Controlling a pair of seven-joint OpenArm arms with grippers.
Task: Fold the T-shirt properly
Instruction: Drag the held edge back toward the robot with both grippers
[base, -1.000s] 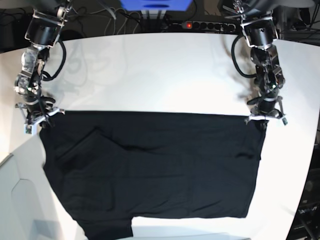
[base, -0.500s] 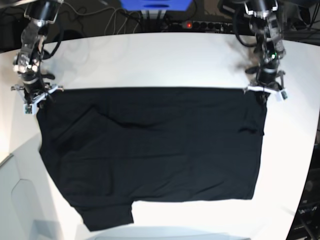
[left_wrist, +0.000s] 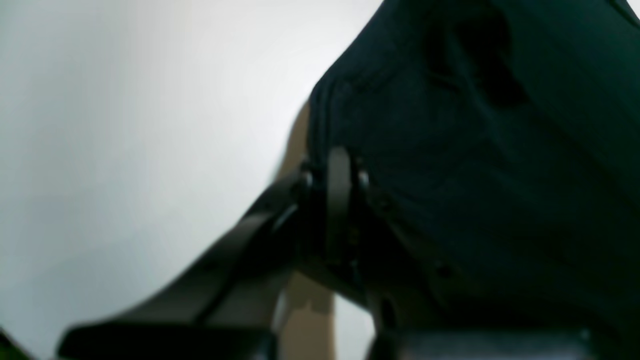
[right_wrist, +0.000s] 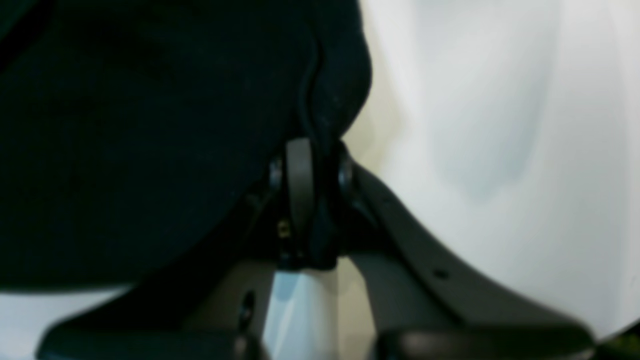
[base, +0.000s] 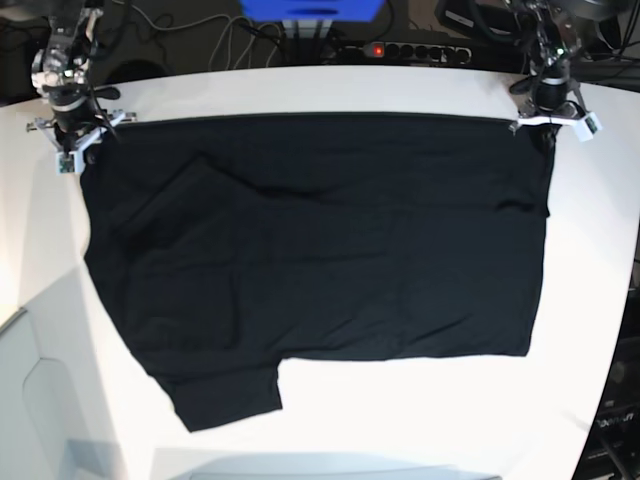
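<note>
White table (base: 330, 90), base: whole T-shirt (base: 320, 260), wrists: pinched corners

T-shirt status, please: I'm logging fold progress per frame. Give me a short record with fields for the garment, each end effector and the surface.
garment: large black cloth T-shirt, far edge held up off the table, plain side up
left end effector: shut on the shirt's far corner
right end effector: shut on the other far corner
surface: white table
fold: already folded lengthwise
</note>
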